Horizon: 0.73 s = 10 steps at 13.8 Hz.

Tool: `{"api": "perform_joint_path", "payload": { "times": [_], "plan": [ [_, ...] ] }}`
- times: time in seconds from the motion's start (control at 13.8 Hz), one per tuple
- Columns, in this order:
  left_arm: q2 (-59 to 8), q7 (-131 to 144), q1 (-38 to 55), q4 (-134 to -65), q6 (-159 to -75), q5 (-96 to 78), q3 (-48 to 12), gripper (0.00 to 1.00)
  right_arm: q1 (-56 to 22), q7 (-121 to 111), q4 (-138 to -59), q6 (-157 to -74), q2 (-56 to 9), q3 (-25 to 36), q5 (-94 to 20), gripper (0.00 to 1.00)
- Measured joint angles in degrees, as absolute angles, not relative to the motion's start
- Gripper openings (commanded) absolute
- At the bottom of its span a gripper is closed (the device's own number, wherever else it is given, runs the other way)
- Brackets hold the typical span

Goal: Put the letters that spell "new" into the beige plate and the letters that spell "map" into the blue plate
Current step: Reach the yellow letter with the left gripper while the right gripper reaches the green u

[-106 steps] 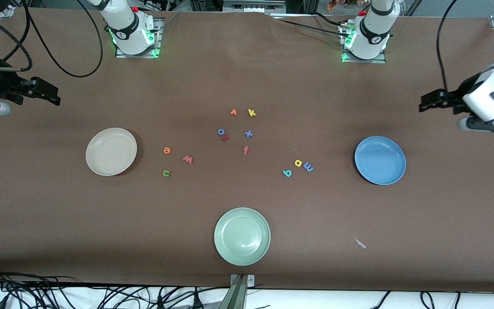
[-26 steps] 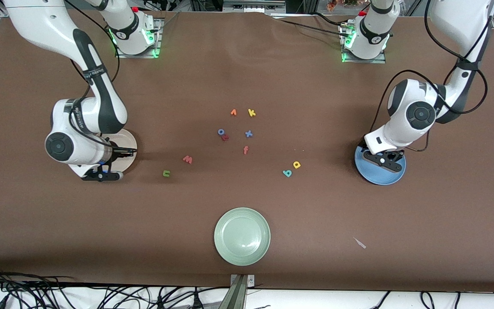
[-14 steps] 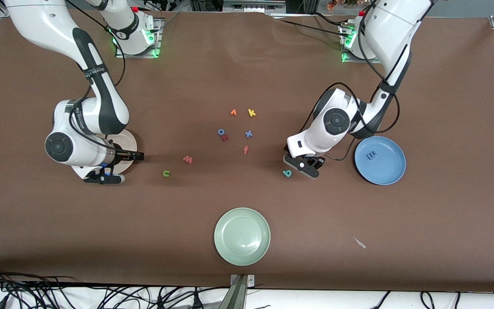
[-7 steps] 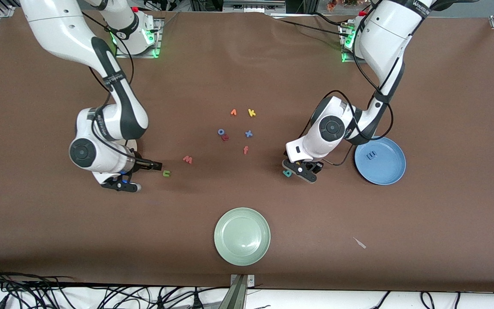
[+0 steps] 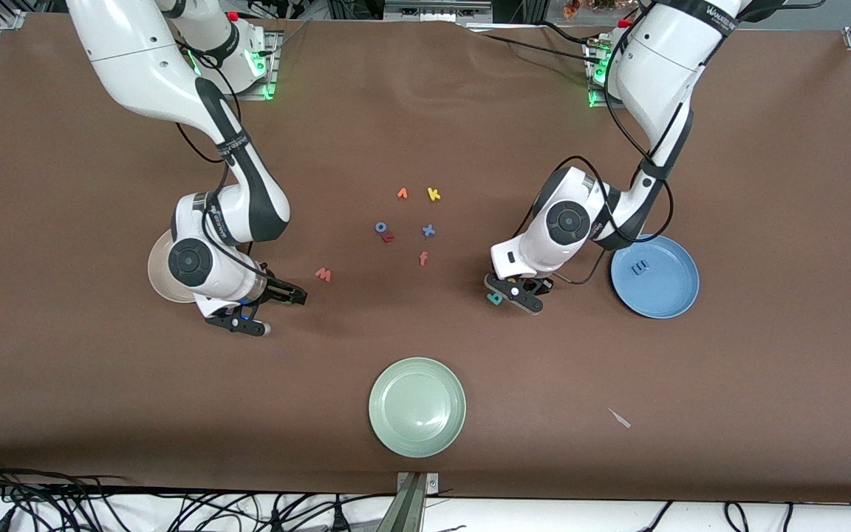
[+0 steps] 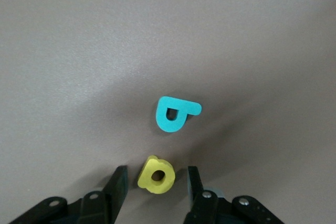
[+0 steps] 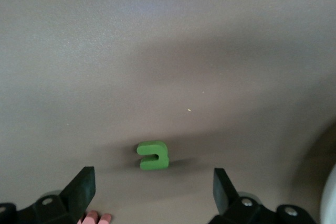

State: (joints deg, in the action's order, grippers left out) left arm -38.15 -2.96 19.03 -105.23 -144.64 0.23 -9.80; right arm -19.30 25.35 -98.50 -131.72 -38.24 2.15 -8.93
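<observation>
1. Moved off the beige plate [image 5: 158, 275], the right gripper [image 5: 286, 295] now hangs spread wide over the green "n" [image 7: 153, 155], holding nothing.
2. Pinkish-red "w" [image 5: 323, 275] lies nearby.
3. Left gripper [image 6: 155, 182] brackets the yellow "a" [image 6: 156, 174], not visibly pinched, beside the teal "p" [image 6: 173, 114].
4. Blue "m" [image 5: 640, 267] sits in the blue plate [image 5: 673, 295].

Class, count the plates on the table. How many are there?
3. Beige plate partly under the right arm, blue plate toward the left arm's end, pale green plate nearest the front camera.
</observation>
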Motion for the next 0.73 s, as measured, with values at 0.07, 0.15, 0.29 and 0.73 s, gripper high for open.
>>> {"api": "perform_joint_path", "payload": {
  "times": [0.07, 0.15, 0.29, 0.73],
  "plan": [
    [-38.14, -2.96, 19.03, -105.22, -144.64, 0.26, -9.71, 0.29, -19.46, 25.44, -98.5, -131.89, -38.48, 2.15, -8.93, 0.93],
    [-38.14, -2.96, 19.03, -105.21, -144.64, 0.26, -9.65, 0.18, -19.59, 25.58, -98.5, -131.99, -38.69, 2.15, -8.93, 0.91],
    [-37.96, -3.13, 19.05, -105.09, -144.64, 0.37, -9.19, 0.13, -19.67, 25.8, -98.5, -132.26, -39.13, 2.15, -8.93, 0.8],
    [-36.53, -3.55, 18.28, -105.23, -143.47, 0.37, -7.06, 0.13, -19.66, 25.89, -98.49, -132.85, -40.04, 2.24, -8.93, 0.53]
  ]
}}
